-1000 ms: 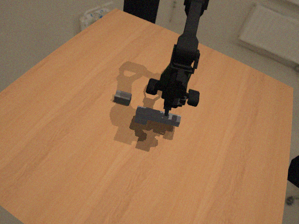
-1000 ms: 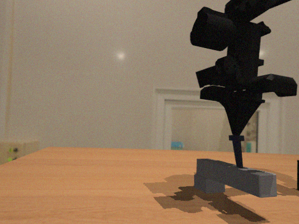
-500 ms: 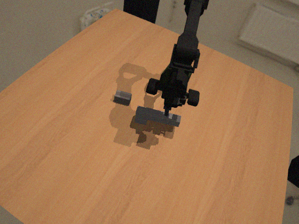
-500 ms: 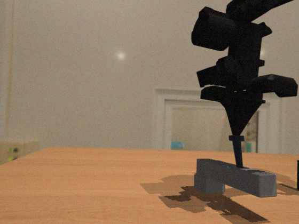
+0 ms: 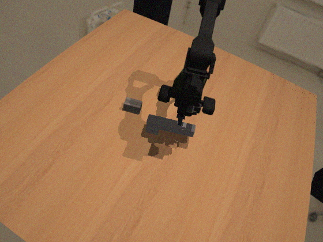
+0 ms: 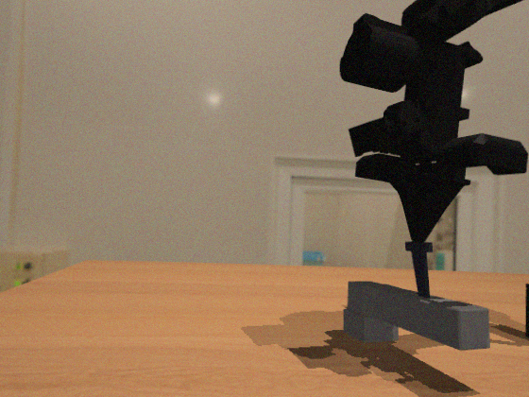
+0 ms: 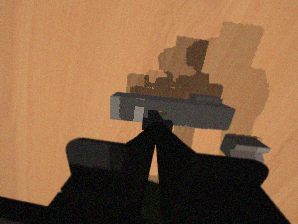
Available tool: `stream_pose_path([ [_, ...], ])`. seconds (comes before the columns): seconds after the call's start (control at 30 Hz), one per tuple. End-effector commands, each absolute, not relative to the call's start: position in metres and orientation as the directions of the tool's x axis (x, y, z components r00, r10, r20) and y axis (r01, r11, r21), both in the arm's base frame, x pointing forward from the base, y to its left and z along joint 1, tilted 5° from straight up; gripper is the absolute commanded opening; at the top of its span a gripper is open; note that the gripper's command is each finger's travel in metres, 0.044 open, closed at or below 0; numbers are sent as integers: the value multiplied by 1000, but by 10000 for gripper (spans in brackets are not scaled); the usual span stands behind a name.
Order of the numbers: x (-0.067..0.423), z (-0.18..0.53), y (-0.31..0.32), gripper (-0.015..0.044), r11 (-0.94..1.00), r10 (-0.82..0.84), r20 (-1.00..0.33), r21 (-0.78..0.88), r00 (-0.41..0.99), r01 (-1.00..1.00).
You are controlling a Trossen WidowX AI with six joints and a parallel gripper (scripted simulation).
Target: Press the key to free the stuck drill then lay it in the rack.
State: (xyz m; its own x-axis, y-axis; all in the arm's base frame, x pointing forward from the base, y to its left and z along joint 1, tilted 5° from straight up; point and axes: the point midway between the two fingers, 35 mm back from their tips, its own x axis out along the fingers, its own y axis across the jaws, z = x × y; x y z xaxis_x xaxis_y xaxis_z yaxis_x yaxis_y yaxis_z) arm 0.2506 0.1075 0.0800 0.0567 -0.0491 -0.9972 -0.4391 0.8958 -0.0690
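Note:
A long dark grey bar, the drill in its housing (image 5: pixel 161 124) (image 6: pixel 392 302) (image 7: pixel 200 114), lies on the wooden table (image 5: pixel 86 173), raised on a short foot (image 6: pixel 368 328). Its one end is lighter grey (image 5: pixel 191 129) (image 7: pixel 116 106). I cannot tell where the drill ends and the housing begins. A dark upright pin with a crosspiece in its top, the key (image 5: pixel 186 125) (image 6: pixel 438 300), sits near that end. My gripper (image 5: pixel 180 122) (image 6: pixel 422 292) (image 7: pixel 157 126) is shut, points straight down and is at the top of the key, above the bar. A small grey block, the rack (image 5: pixel 132 105) (image 7: pixel 245 146), lies apart to one side.
A black object stands at the table's edge (image 5: pixel 317 187) (image 6: pixel 527 309). The arm's shadows fall on the table around the bar. Floor and a white radiator (image 5: pixel 291 37) lie beyond the table.

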Motion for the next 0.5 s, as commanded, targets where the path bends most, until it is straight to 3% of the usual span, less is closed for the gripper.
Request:
stream_pose_path([
  [0.0,245,58,104,0,893,-72,-997,-69,11,-444],
  [0.47,244,50,104,0,893,-72,-997,-69,11,-444],
])
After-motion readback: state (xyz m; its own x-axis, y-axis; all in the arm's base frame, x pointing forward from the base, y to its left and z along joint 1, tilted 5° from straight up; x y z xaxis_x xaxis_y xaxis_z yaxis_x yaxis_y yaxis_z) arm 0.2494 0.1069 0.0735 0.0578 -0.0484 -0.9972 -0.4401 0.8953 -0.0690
